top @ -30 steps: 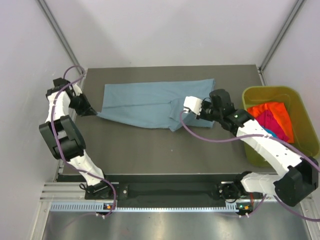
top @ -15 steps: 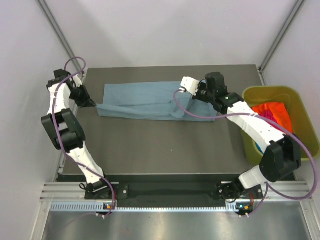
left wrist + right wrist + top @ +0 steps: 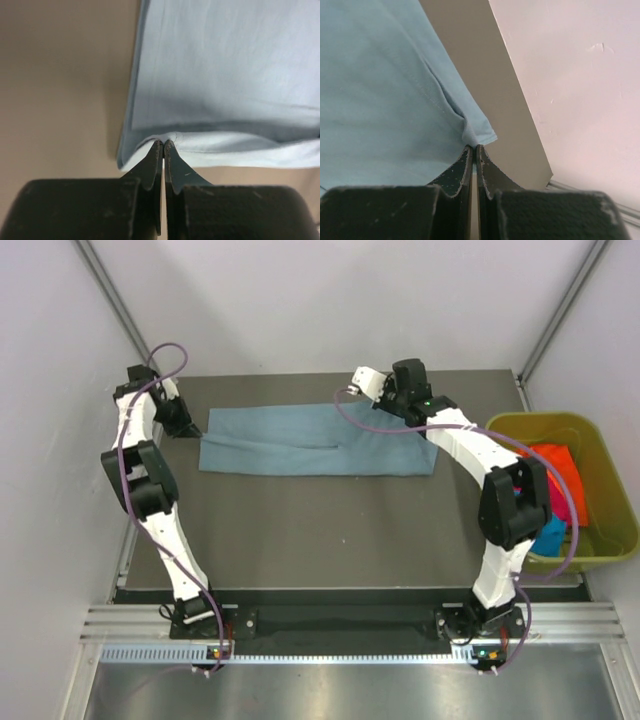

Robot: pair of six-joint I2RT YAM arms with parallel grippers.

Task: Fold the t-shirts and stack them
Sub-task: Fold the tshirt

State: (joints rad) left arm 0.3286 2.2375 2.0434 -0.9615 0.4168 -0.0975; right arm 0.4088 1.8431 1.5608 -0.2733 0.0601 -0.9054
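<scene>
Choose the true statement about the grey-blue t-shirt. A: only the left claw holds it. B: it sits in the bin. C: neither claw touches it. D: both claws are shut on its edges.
D: the left claw and right claw each pinch the grey-blue t-shirt at an edge.

The near half of the table (image 3: 320, 530) lies open between the left arm (image 3: 137, 480) and the right arm (image 3: 510, 505). The shirt (image 3: 310, 440) covers the far strip. The bin (image 3: 610, 495) blocks the right edge; walls (image 3: 330, 300) stand left, behind and right.

White-and-black arms (image 3: 163, 538), purple cables (image 3: 168, 346)
</scene>
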